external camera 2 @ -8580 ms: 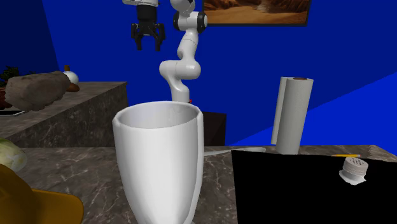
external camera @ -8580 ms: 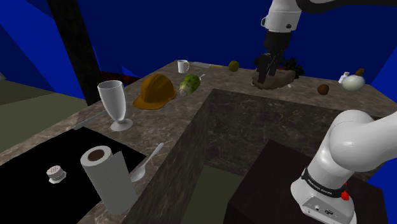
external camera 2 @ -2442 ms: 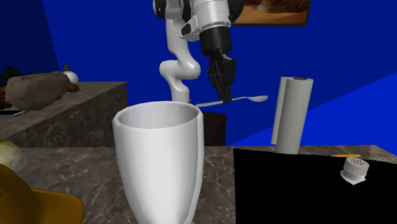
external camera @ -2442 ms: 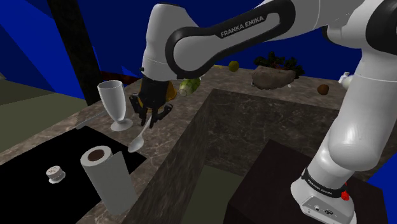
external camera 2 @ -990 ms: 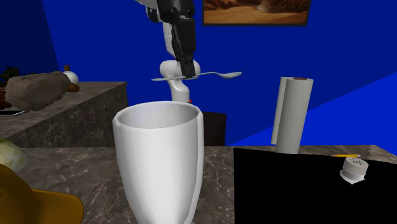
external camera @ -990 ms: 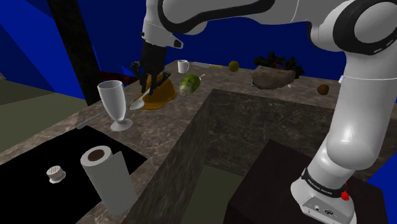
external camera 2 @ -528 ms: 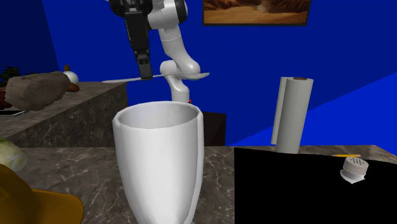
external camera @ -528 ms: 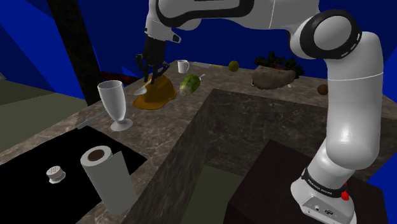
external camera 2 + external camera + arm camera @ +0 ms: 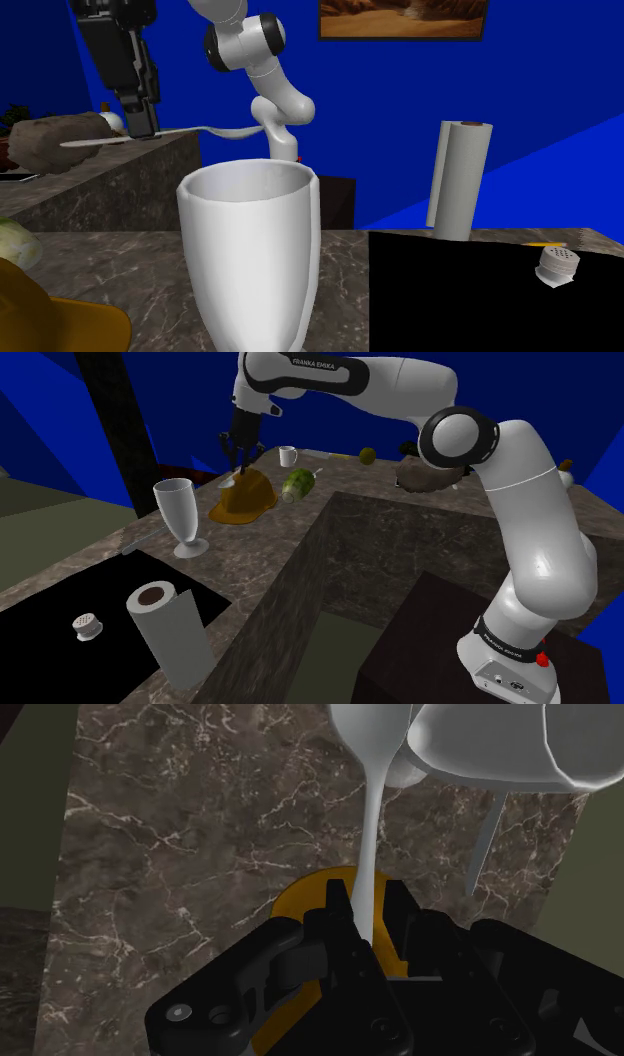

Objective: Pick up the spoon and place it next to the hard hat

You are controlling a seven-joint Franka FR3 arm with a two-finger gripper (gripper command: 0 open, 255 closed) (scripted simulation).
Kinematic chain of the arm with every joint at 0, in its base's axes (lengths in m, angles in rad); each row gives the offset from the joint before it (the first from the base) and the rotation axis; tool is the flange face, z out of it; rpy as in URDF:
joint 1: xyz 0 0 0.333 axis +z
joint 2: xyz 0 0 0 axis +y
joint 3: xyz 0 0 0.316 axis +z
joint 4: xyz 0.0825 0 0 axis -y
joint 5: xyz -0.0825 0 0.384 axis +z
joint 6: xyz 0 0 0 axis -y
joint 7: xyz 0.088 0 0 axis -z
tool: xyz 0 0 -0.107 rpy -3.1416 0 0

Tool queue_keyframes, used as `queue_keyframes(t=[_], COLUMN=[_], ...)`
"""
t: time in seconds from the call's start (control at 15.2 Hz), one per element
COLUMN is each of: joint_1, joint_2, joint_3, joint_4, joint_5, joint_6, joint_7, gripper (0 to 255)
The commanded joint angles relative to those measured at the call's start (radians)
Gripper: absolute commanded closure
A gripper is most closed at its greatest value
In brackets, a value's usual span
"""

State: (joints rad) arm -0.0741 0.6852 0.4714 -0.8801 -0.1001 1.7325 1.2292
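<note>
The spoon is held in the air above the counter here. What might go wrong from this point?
The gripper holds the long pale grey spoon right over the yellow hard hat; released here, it would likely land on the hat, not beside it. The tall white goblet stands close by, so the spoon's long overhang might clip it on the way down.

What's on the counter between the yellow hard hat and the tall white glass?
Nothing: the shoulder view shows bare marbled counter between the hard hat and the glass.

The pincer (image 9: 366, 906) clasps the white spoon (image 9: 372, 814) over the yellow hard hat (image 9: 298, 898).
</note>
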Motion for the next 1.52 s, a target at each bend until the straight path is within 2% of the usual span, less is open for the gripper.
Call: queue_keyframes(t=[0.0, 0.59, 1.45], joint_1=[-0.006, -0.047, -0.071], joint_2=[0.002, -0.038, -0.032], joint_3=[-0.001, 0.004, 0.000], joint_4=[-0.022, -0.218, -0.388], joint_5=[0.001, 0.015, 0.015], joint_6=[0.023, 0.173, 0.344], joint_7=[-0.005, -0.017, -0.031], gripper=[255, 255, 255])
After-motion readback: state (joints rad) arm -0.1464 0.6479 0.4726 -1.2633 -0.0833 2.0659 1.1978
